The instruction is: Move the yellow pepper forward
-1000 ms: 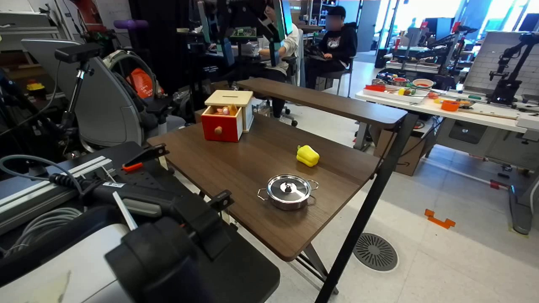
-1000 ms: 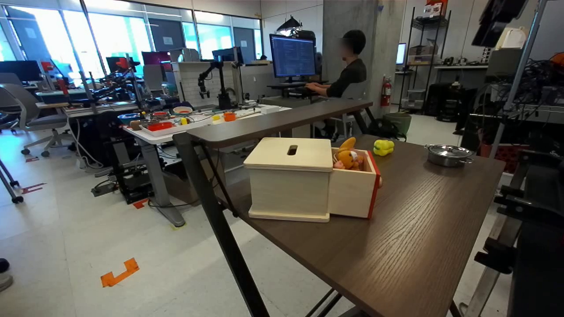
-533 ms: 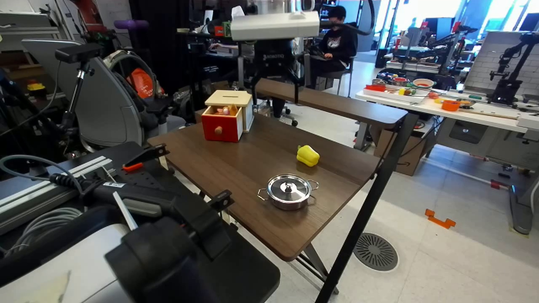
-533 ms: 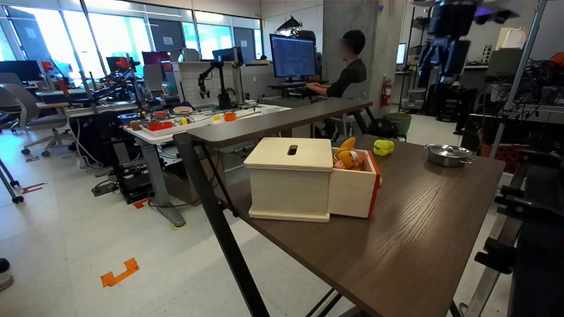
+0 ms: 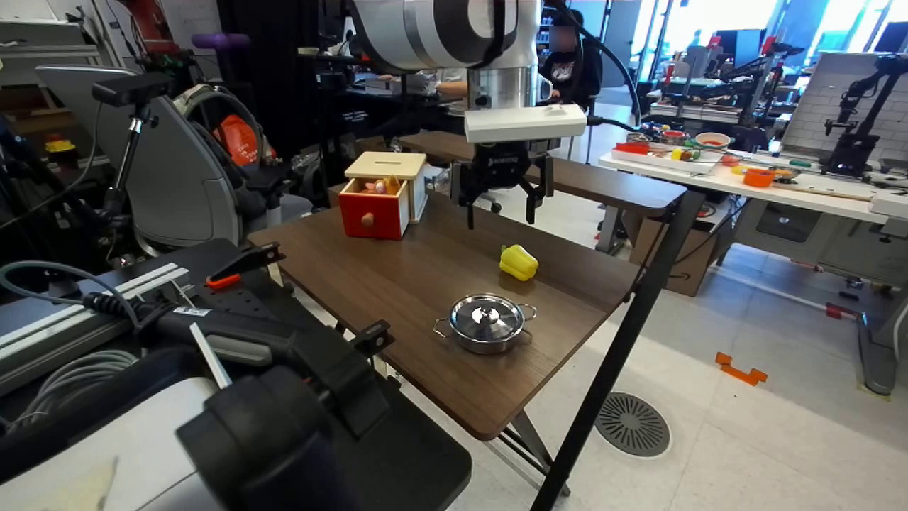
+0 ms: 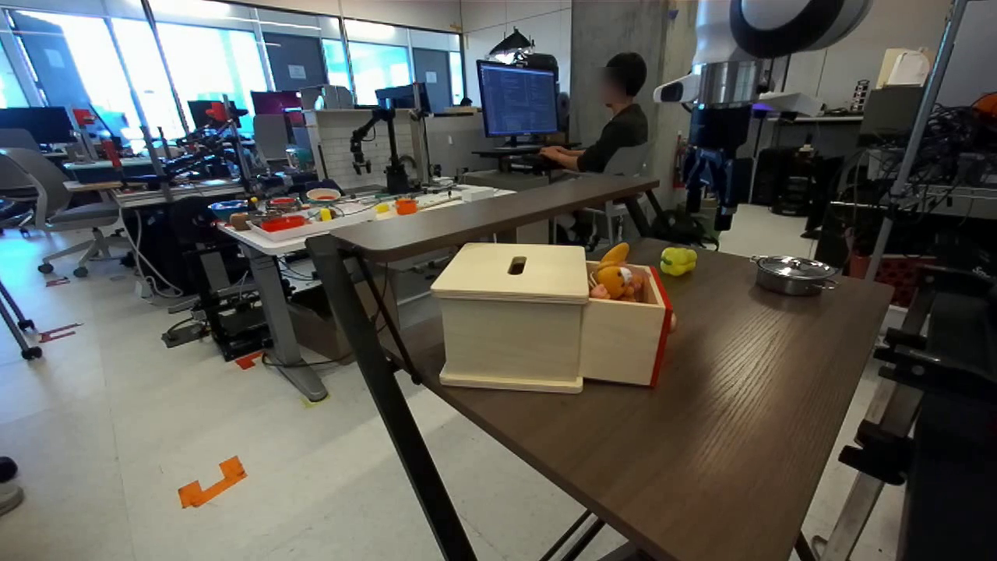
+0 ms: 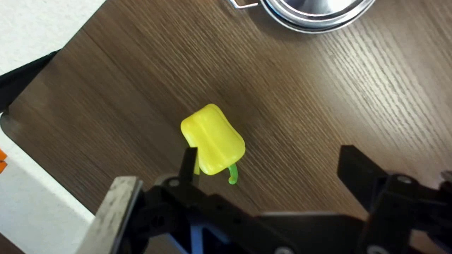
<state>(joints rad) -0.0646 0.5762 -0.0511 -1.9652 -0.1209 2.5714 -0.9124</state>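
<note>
Both exterior views: set back, angled down across counter from different sides. Wrist view: near, facing down past end effector. All share yellow pepper, pot.

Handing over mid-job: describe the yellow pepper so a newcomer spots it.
On the brown table, find the lidded silver pot. Near it, not touching, lies the yellow pepper, blocky with a green stem, unlike the shiny pot or red-fronted box.

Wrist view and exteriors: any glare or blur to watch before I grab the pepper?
In the wrist view, the yellow pepper is reasonably sharp, a pale sheen washes the table to its right, and the gripper looks soft along the bottom; in an exterior view, a bright glint sits on the silver pot lid; in both exterior views, the windows are blown out.
</note>
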